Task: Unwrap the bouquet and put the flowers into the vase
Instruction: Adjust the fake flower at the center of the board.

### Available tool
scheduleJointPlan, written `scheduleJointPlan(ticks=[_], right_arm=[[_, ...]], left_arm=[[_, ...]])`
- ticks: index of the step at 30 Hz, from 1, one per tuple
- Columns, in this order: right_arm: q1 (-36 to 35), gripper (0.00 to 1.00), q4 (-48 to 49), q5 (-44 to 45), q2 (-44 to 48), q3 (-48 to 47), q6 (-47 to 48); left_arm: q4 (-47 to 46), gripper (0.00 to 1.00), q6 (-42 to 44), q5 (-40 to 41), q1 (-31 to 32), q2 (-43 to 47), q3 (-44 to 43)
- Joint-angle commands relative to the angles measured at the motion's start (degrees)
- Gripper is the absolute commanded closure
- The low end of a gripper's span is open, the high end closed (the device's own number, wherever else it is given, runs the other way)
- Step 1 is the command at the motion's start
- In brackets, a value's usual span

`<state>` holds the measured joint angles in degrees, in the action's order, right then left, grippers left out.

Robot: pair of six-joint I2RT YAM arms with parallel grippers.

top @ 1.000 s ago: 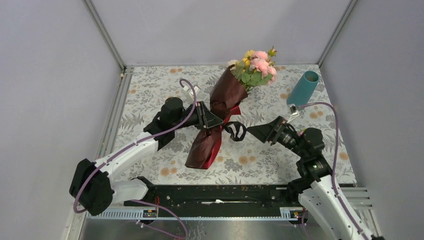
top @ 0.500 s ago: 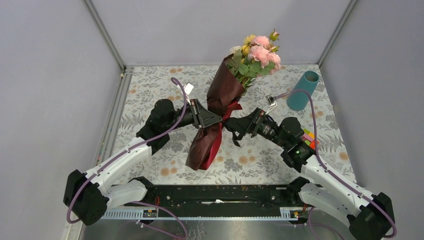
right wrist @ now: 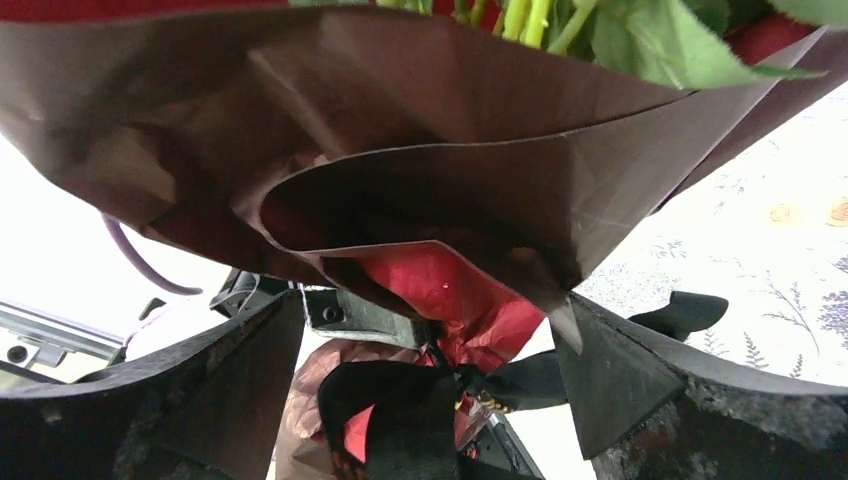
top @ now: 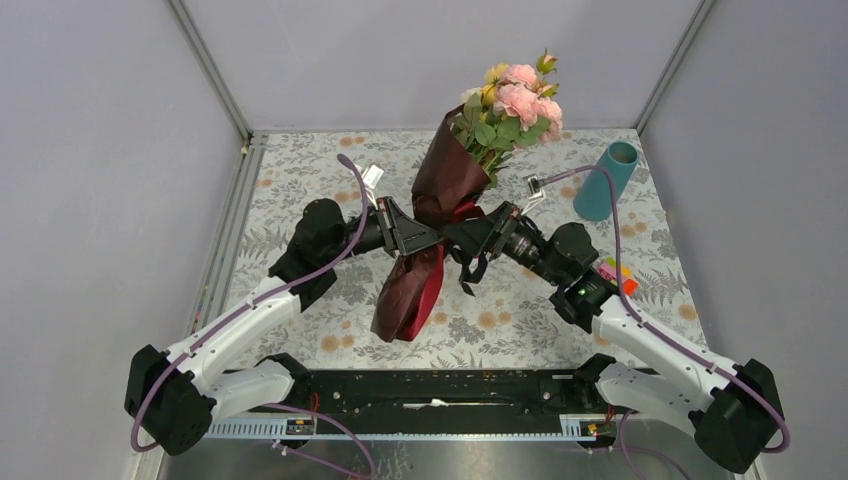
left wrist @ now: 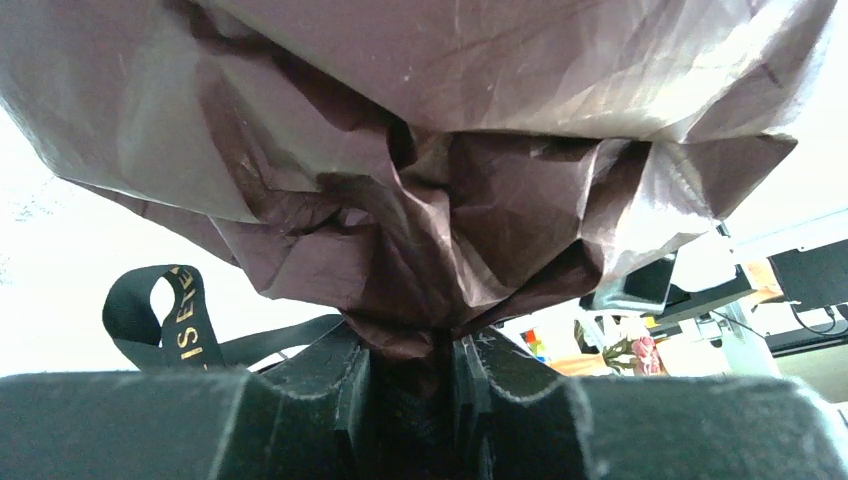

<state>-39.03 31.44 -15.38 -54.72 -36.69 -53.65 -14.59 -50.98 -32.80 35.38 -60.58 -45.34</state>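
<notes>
Bouquet (top: 445,190) slants across the counter (top: 300,180) to the left of the vase (top: 604,182). Its flowers (top: 512,100) are raised high, up and left of the vase's rim (pink, cream and yellow heads over green leaves). Its lower end points away from the vase towards the arms' bases; whether that end touches the counter I cannot tell.

The left tool (top: 428,238) reaches the bouquet's waist on the side away from the vase and pinches the maroon paper (left wrist: 430,200). Its wrist view shows both fingers (left wrist: 340,385) pressed onto a crumpled fold.

The right tool (top: 460,238) comes in from the vase's side, spread wide. Its fingers (right wrist: 625,385) stand on either side of the wrap's waist and grip nothing (the paper hangs between them). A black ribbon (top: 470,272) loops down from the waist on the vase's side. A multicoloured block toy (top: 617,276) lies nearer than the vase, partly behind the right arm.
</notes>
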Motion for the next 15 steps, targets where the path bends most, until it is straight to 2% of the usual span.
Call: scheduleJointPlan(ticks=[1, 15], right_arm=[[-2.45, 0.01, 5.39, 2.55, -2.76, -3.43, 0.99], [-4.4, 0.05, 9.56, 6.51, -8.85, -8.72, 3.11]], left_arm=[[-10.62, 0.91, -0.94, -2.14, 0.04, 2.32, -1.78], [-12.56, 0.9, -2.21, -5.61, 0.04, 2.7, -1.22]])
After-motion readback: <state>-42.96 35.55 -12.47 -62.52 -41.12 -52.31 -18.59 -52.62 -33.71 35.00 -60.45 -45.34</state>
